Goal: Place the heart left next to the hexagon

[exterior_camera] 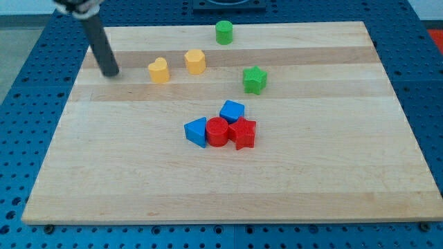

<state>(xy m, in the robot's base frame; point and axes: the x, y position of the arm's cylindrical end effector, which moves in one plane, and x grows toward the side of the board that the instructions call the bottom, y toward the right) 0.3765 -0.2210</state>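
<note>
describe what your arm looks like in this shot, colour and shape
Only the end of my arm shows: a straight, dark grey to black round rod with a smooth matte look, ending in my tip. At the view's top it joins a pale, blurred fitting. No cables or markings are visible.

Pale wooden board [332, 180] on a blue perforated bench [21, 83]. Carrying a yellow heart [159, 70] beside a yellow hexagon [195, 61], green cylinder [223, 32], green star [255, 80] (standing alone). Lower down, touching: blue cube [232, 111], blue triangle [196, 131], red cylinder [217, 131], red star [243, 133].
</note>
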